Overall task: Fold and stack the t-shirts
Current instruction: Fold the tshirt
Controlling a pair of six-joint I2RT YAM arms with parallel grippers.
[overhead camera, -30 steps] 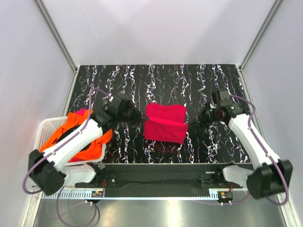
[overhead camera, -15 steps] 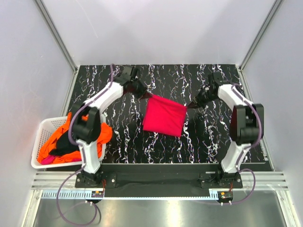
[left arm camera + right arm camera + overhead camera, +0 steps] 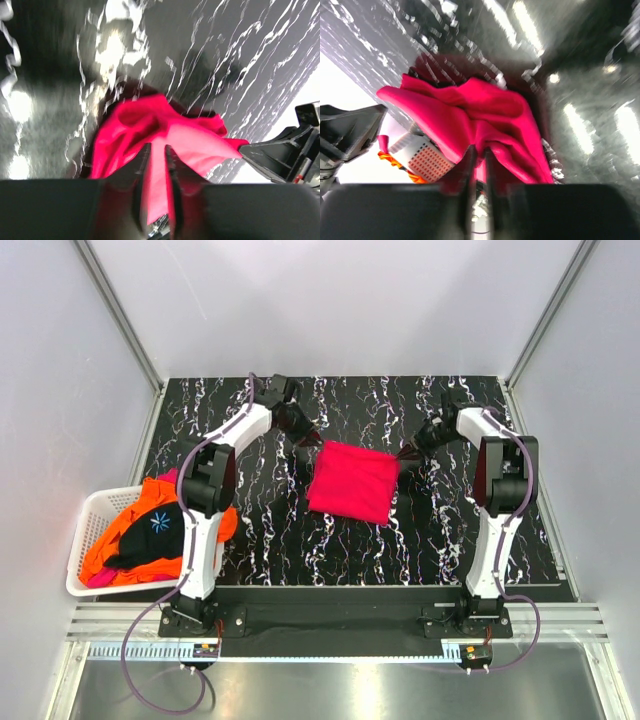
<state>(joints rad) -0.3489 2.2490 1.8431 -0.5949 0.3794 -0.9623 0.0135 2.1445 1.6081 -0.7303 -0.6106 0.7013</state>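
Top view: fixed, high, behind arm bases, tilted down and forward. I get the whole table (image 3: 250, 530) and both arms from far off.

Left wrist view: rides left gripper (image 3: 157, 147), very near, low over tabletop, looks out past own fingers.

Right wrist view: rides right gripper (image 3: 479, 149), equally near, aimed opposite way, white basket (image 3: 417, 157) in background.

All three share magenta t-shirt (image 3: 350, 483). Wrist views face each other across it, each catching the other arm at frame edge.
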